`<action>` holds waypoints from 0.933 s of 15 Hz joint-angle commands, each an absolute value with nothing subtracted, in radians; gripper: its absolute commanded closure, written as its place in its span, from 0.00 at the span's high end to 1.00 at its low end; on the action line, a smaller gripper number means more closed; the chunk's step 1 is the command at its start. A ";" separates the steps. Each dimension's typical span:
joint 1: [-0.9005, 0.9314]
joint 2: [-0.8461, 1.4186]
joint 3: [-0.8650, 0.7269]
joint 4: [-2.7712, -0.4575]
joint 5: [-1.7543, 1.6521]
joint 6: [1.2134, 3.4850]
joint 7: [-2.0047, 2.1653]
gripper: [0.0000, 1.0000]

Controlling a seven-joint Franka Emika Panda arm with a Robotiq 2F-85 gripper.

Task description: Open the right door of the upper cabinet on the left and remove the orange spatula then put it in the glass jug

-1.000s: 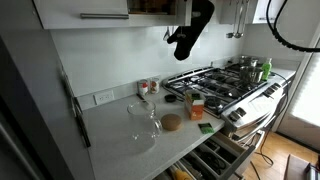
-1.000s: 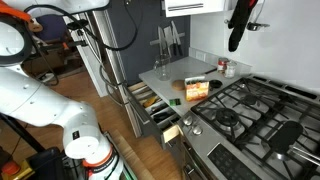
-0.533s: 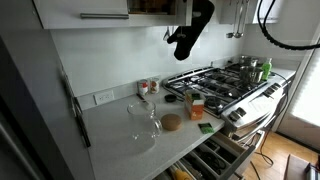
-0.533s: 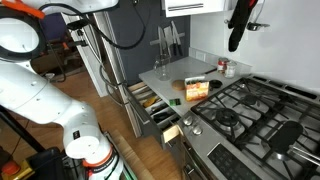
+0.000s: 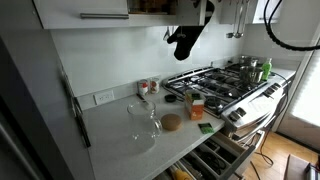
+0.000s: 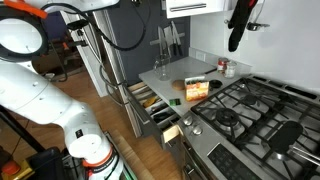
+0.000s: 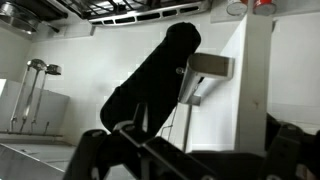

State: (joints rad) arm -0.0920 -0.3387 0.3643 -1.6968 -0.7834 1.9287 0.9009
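- Door step looks still under way; in an exterior view the upper cabinet [image 5: 150,5] shows its brownish inside at the top centre of the frame, beside the closed left door [image 5: 85,9]
- The right door [image 7: 256,100] seems swung out; the wrist view appears to show it edge-on at right, with its handle end just beside it
- The gripper [image 5: 182,42] is up by that door; in the wrist view its claw is spread wide, gripping nothing
- The orange spatula cannot be made out in any view; a dark oblong shape [image 7: 150,85] fills mid wrist view, unclear what
- The glass jug [image 5: 142,112] stands on the counter [image 5: 105,135], lower centre; no spatula in it
- Left, I judge: finish opening the door, grasp the spatula, lift it out, carry it down into the jug
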 commanded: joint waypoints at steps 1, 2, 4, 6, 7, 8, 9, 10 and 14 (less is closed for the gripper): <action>-0.043 -0.351 0.350 -1.678 -0.794 1.773 0.913 1.00; -0.036 -0.349 0.349 -1.667 -0.791 1.734 0.919 1.00; -0.028 -0.332 0.345 -1.644 -0.798 1.679 0.929 1.00; -0.022 -0.323 0.335 -1.632 -0.796 1.656 0.942 1.00; -0.024 -0.321 0.329 -1.632 -0.804 1.648 0.954 1.00; -0.024 -0.319 0.320 -1.630 -0.801 1.643 0.964 1.00; -0.031 -0.320 0.313 -1.633 -0.808 1.631 0.982 1.00; -0.026 -0.319 0.302 -1.634 -0.794 1.637 0.995 1.00; 0.012 -0.326 0.276 -1.639 -0.760 1.717 1.003 1.00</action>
